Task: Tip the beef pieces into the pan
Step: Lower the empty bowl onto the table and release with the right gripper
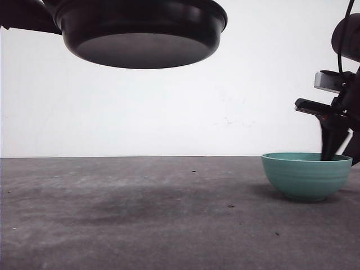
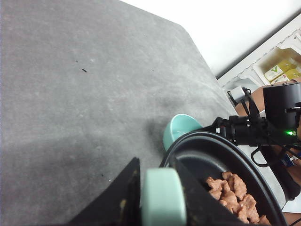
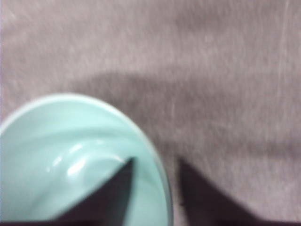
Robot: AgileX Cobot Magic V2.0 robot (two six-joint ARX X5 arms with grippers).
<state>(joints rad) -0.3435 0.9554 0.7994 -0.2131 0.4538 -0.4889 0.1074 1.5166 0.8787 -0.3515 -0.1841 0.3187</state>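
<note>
Held high above the bowl (image 1: 306, 175) and well off to its left-arm side: the pan (image 1: 140, 34), clear of the worktop (image 1: 140, 214), its underside facing the front camera. Gripped by the mint handle (image 2: 162, 197), with the left fingers (image 2: 124, 193) clamped either side of it. Heaped inside the pan, against the wall farther from the handle: the beef pieces (image 2: 235, 195), orange-brown, none seen outside the rim.

Resting on the worktop, upright: the bowl, pale teal and bare inside as far as the right wrist view shows. Astride its rim, the right fingers (image 3: 113, 188), standing apart, one tip inside the wall and the other outside, with a sliver of worktop showing between the outer tip and the rim. Not pinching, by the look of it.

Judged from this: pour not yet done, contents still in the pan. Relation that matters next: pan straight up and sideways from the bowl, so a level move across to above the bowl, handle kept horizontal to keep the heap from sliding.
</note>
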